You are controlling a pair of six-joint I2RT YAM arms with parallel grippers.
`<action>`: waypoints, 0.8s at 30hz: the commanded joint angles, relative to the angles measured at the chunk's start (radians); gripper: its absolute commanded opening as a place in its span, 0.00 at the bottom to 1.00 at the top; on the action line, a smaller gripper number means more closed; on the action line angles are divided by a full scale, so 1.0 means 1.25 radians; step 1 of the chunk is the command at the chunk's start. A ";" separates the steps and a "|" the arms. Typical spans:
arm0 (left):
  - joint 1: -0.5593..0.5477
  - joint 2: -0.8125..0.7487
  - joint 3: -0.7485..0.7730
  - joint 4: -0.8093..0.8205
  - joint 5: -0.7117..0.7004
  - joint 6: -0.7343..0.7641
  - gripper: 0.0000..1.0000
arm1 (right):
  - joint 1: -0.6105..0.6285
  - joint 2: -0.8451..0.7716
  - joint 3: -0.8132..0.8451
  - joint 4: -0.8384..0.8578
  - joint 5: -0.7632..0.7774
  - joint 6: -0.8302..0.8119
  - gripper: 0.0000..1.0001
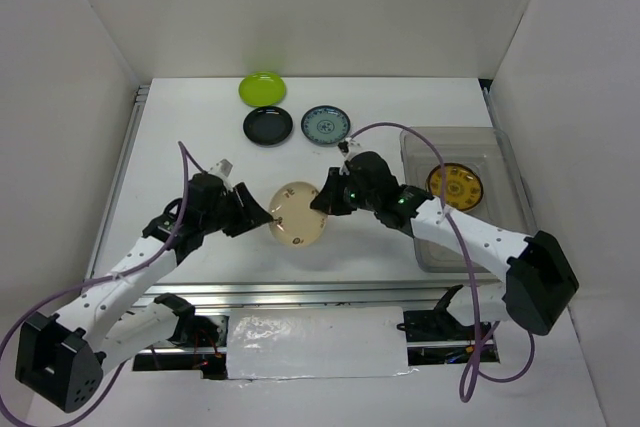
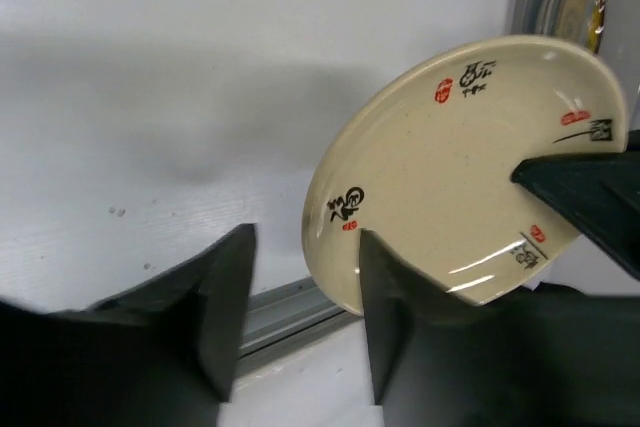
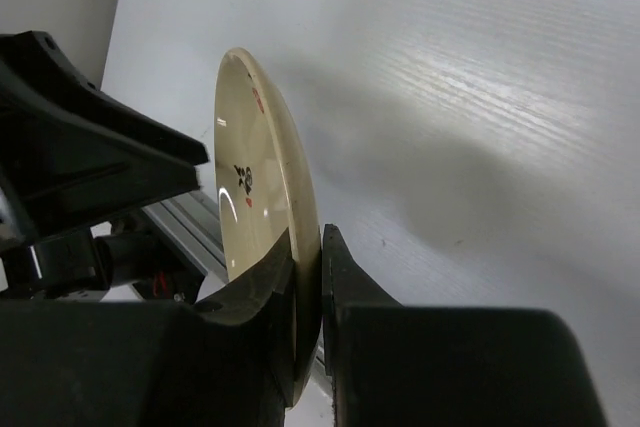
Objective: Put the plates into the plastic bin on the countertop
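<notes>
Two arms meet above the counter (image 1: 200,107) in the top view: left pincer (image 1: 258,215) and right pincer (image 1: 326,197) flank a raised cream plate (image 1: 297,213), apparently a handover. Left wrist: fingers spread, not clamping. Right wrist: jaws pinch the rim. Next, swing to the bin (image 1: 452,131).

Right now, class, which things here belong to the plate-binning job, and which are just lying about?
Job: cream plate, lime green plate, black plate, blue-grey plate, amber plate, plastic bin.
Lying about: purple cables, shiny sheet at the near edge.
</notes>
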 commanded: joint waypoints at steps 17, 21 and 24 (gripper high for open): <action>0.014 -0.112 0.075 -0.155 -0.128 0.057 0.99 | -0.947 -0.308 -0.200 -0.092 0.037 0.118 0.00; 0.006 -0.050 0.086 -0.124 -0.055 0.121 0.99 | -0.993 -0.164 -0.200 0.017 -0.020 0.153 0.02; 0.001 -0.004 0.119 -0.155 -0.062 0.163 0.99 | -0.982 -0.104 -0.181 0.032 0.015 0.160 0.03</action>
